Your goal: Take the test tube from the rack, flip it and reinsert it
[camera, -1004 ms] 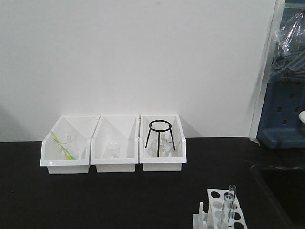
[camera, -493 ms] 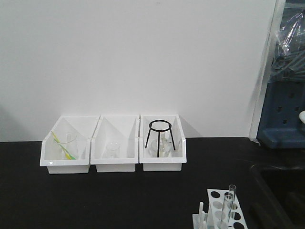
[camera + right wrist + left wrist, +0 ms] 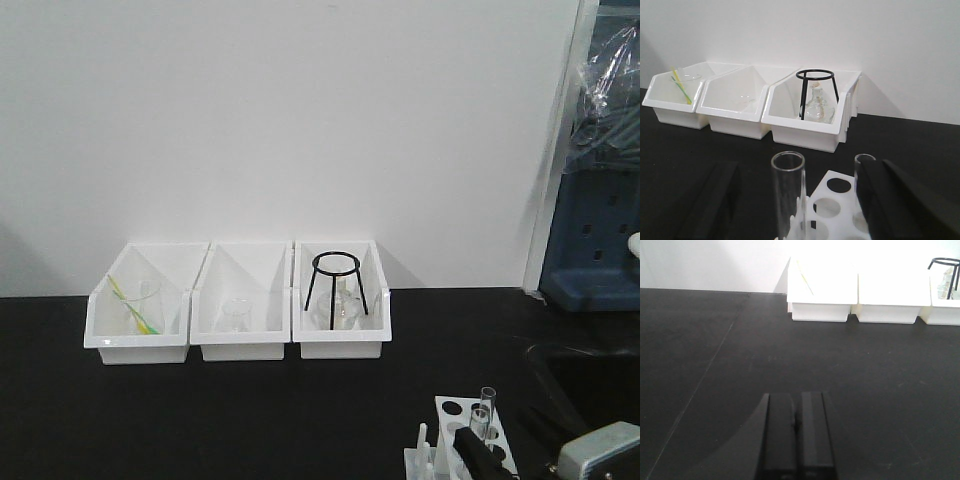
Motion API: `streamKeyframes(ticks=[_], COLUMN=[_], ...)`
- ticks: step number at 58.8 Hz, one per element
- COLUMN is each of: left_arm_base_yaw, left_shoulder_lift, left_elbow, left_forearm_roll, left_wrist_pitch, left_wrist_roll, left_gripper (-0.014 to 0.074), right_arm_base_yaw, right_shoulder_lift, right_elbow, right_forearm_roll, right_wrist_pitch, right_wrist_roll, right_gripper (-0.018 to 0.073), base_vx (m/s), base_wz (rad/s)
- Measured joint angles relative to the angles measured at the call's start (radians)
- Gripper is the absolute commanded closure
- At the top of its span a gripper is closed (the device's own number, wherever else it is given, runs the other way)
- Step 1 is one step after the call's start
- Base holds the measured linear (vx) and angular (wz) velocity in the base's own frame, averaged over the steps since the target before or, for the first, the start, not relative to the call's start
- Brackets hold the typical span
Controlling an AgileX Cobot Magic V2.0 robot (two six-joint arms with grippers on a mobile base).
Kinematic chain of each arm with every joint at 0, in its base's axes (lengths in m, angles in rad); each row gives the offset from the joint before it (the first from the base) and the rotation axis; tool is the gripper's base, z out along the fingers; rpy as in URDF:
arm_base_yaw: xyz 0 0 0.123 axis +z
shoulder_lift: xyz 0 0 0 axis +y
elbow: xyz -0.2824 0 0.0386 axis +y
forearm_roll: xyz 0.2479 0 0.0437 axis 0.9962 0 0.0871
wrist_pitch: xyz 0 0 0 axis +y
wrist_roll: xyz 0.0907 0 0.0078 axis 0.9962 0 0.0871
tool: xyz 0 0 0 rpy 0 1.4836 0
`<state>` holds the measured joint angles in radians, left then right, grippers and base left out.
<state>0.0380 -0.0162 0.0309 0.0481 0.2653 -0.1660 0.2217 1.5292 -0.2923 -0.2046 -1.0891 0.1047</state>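
Note:
The white rack (image 3: 452, 410) stands at the table's front right, short pegs (image 3: 422, 440) on its left edge. Two clear test tubes stand upright in it, one nearer (image 3: 479, 425) and one behind (image 3: 487, 398). My right gripper (image 3: 492, 458) reaches the rack from the lower right. In the right wrist view it (image 3: 800, 170) is open, and the near tube (image 3: 788, 195) stands between its fingers (image 3: 710, 205), untouched. The right finger overlaps the far tube (image 3: 863, 167) above the rack (image 3: 837, 202). My left gripper (image 3: 796, 427) is shut and empty over the bare black table.
Three white open-front bins (image 3: 240, 345) line the back wall. The right one holds a black tripod stand (image 3: 336, 283) and a flask, the others a beaker and a glass with a yellow-green stick. A dark sink recess (image 3: 590, 385) and blue equipment (image 3: 595, 250) lie at the right.
My right gripper has come into the front view from the lower right and now reaches the rack and its tubes. The tubes, rack and bins have not moved.

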Motion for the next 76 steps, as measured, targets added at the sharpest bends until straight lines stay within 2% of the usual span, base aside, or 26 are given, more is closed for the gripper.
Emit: streamKeyframes(ticks=[10, 15, 21, 32, 46, 53, 65, 76], left_arm_base_yaw=[0.000, 0.000, 0.000, 0.000, 0.000, 0.000, 0.000, 0.000], left_shoulder_lift=[0.000, 0.000, 0.000, 0.000, 0.000, 0.000, 0.000, 0.000], left_elbow=[0.000, 0.000, 0.000, 0.000, 0.000, 0.000, 0.000, 0.000], left_forearm_roll=[0.000, 0.000, 0.000, 0.000, 0.000, 0.000, 0.000, 0.000], left_wrist_pitch=[0.000, 0.000, 0.000, 0.000, 0.000, 0.000, 0.000, 0.000], left_wrist_roll=[0.000, 0.000, 0.000, 0.000, 0.000, 0.000, 0.000, 0.000], left_gripper=[0.0603, 0.0603, 0.0603, 0.0603, 0.0603, 0.0603, 0.0603, 0.0603], right_arm_base_yaw=[0.000, 0.000, 0.000, 0.000, 0.000, 0.000, 0.000, 0.000], right_shoulder_lift=[0.127, 0.157, 0.171, 0.171, 0.169, 0.124, -0.086, -0.267], right_elbow=[-0.077, -0.100, -0.119, -0.121, -0.121, -0.121, -0.196, -0.366], right_forearm_roll=[-0.036, -0.039, -0.042, -0.042, -0.047, -0.049, -0.057, -0.057], right_wrist_pitch=[-0.035, -0.035, -0.036, -0.041, -0.038, 0.014, 0.264, 0.506], right_wrist_roll=[0.000, -0.001, -0.002, -0.004, -0.004, -0.004, 0.003, 0.025], right_gripper=[0.0036, 0.0080, 0.0222, 0.0575, 0.0572, 0.0571, 0.0571, 0.0571], base_vx=[0.00, 0.00, 0.00, 0.00, 0.00, 0.00, 0.00, 0.00], base_wz=[0.00, 0.00, 0.00, 0.00, 0.00, 0.00, 0.00, 0.00])
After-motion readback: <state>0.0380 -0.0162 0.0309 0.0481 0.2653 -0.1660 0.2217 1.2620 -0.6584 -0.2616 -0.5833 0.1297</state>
